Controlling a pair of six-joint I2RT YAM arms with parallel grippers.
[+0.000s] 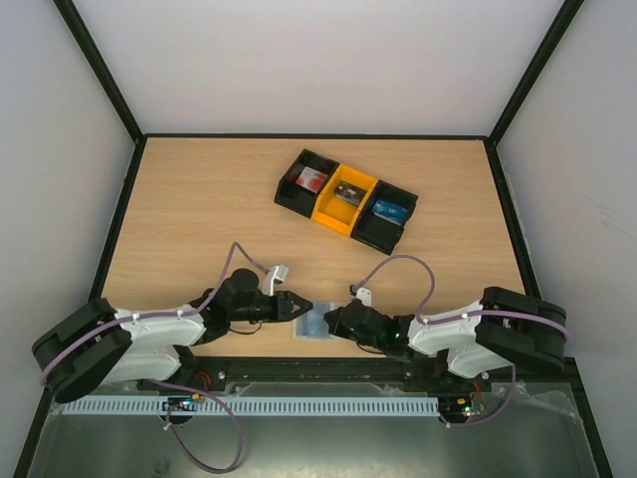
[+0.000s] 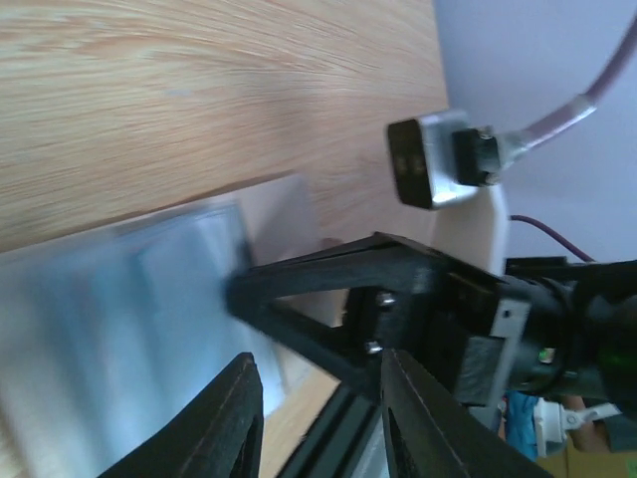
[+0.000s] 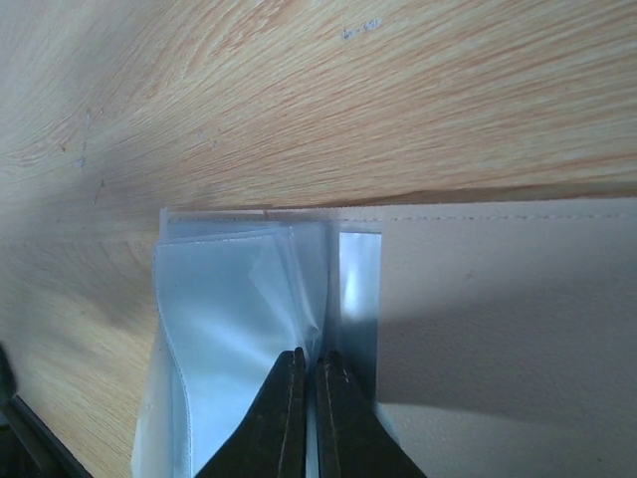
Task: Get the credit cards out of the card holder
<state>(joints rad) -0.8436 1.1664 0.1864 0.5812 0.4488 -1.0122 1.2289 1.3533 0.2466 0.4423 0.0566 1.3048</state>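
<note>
Right gripper (image 3: 311,360) pinched shut on card holder (image 3: 229,319) edge; left gripper (image 2: 317,360) part-open, empty. Any credit cards possibly inside, view blurred. Next: left must grasp one.

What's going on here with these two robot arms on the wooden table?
The right gripper is pinched shut on an edge of a flat translucent pale grey-blue plastic card holder, which lies near the wooden table's front edge. The left gripper is open beside it, holding nothing. Farther back, a black-and-yellow three-compartment tray holds a small red card in one black end compartment. Whether any card is inside the holder is unclear.
</note>
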